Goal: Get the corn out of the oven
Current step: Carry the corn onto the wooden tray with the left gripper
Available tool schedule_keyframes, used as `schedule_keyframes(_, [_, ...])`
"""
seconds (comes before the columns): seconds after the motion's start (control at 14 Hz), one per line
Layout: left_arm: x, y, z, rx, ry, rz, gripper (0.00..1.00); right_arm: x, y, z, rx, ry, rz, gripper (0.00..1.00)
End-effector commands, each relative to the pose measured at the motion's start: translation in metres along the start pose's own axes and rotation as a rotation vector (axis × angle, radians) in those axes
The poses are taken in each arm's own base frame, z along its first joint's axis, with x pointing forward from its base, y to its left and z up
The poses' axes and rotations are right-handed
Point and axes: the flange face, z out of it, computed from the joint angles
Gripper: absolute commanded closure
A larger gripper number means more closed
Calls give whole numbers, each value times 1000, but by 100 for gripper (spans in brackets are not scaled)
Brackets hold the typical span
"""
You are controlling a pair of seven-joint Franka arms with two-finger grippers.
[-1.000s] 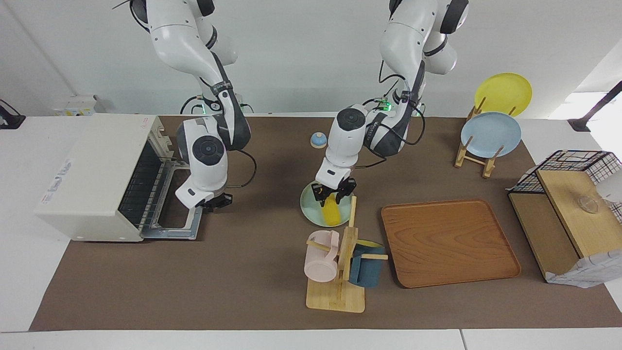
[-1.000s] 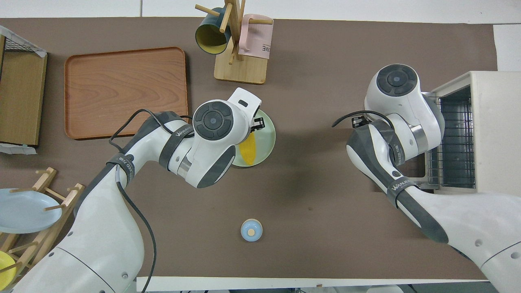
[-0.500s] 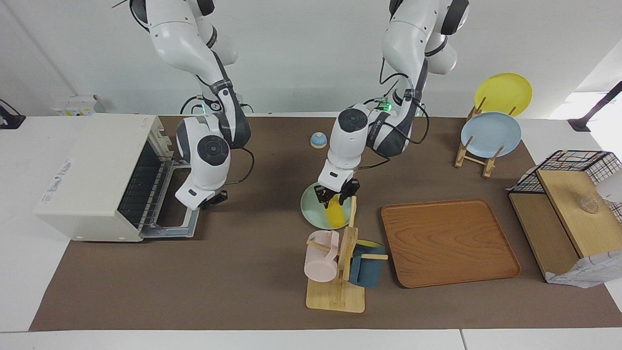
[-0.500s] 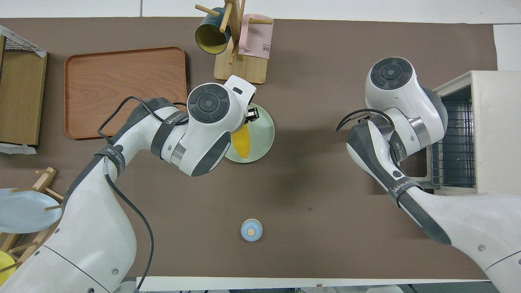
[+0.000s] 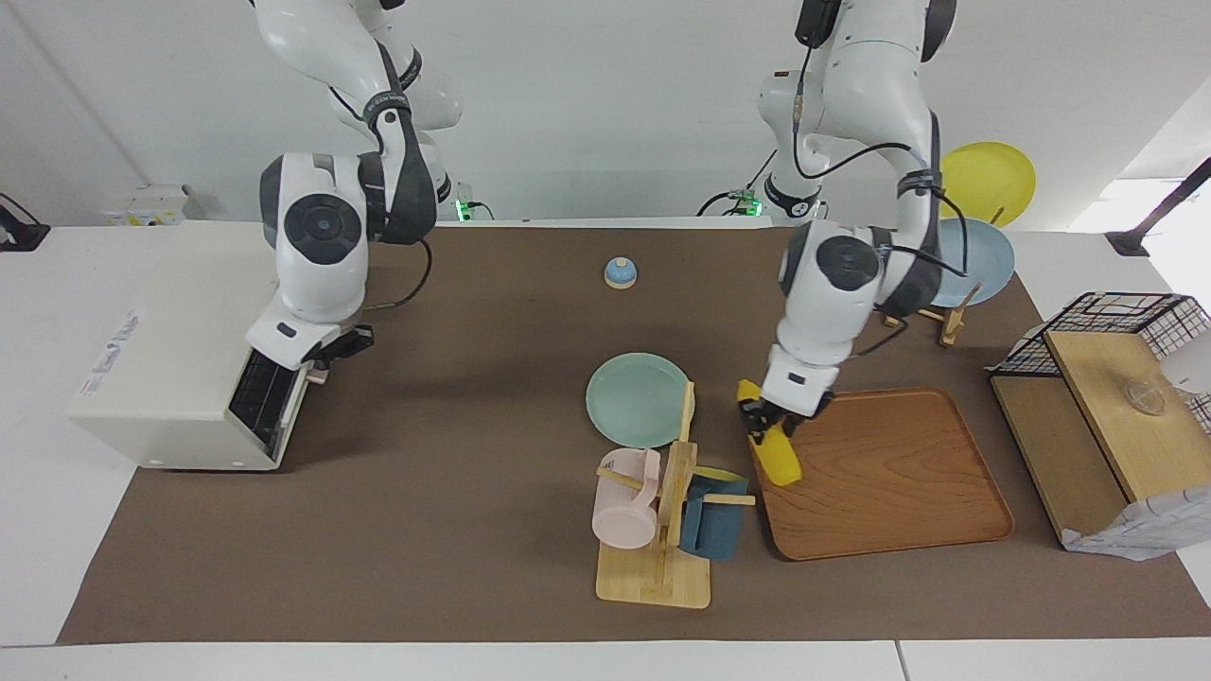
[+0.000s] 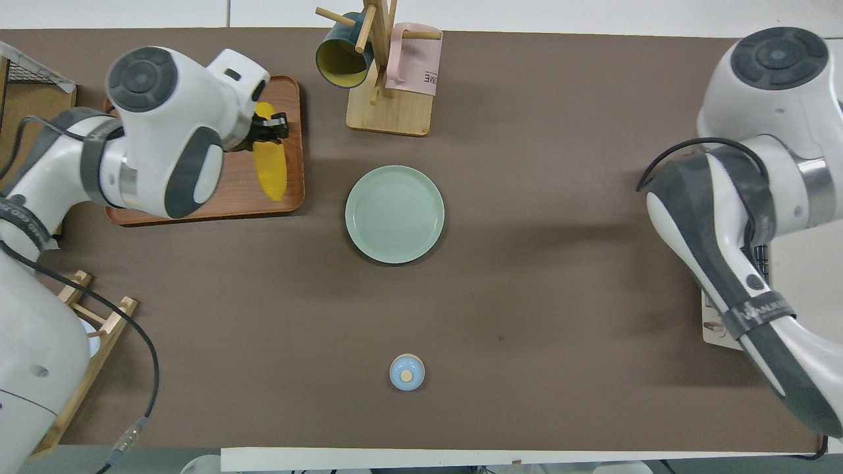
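Note:
The yellow corn (image 5: 776, 452) is in my left gripper (image 5: 768, 426), which is shut on its upper end. It hangs tilted over the edge of the wooden tray (image 5: 899, 492) nearest the mug rack. In the overhead view the corn (image 6: 271, 172) lies over the tray (image 6: 197, 204) below my left gripper (image 6: 269, 129). The cream-white oven (image 5: 170, 340) stands at the right arm's end of the table with its dark door (image 5: 265, 402) raised almost shut. My right gripper (image 5: 333, 348) is at the door's top edge. In the overhead view the right arm hides it.
An empty green plate (image 5: 637, 399) lies mid-table beside a wooden mug rack (image 5: 662, 530) with a pink and a blue mug. A small blue knob (image 5: 620, 272) sits nearer the robots. A plate rack (image 5: 965, 260) and a wire basket (image 5: 1107, 322) stand at the left arm's end.
My left gripper lifted the corn off the green plate and carried it over the wooden tray. My right arm rose and the oven door went from lying open to almost shut.

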Motion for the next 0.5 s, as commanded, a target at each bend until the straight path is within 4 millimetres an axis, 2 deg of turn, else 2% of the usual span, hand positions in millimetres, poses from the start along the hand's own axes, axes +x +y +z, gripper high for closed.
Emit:
schedule_keyframes(0.0, [23,-29,20,-1,46,61,40,-22,28,-12,85,10,18,74])
schedule_keyframes(0.07, [25,-34,18,2,45,65,1,-28,30,-33,163,44,54,46])
schedule_keyframes(0.14, [25,-40,14,15,28,59,1,-38,41,-57,261,81,98,0])
schedule_keyframes(0.29, [18,-59,-40,50,-42,36,1,-56,60,-119,311,138,128,0])
schedule_keyframes(0.43, [3,-97,-111,80,-121,5,0,-71,75,-141,323,148,154,0])
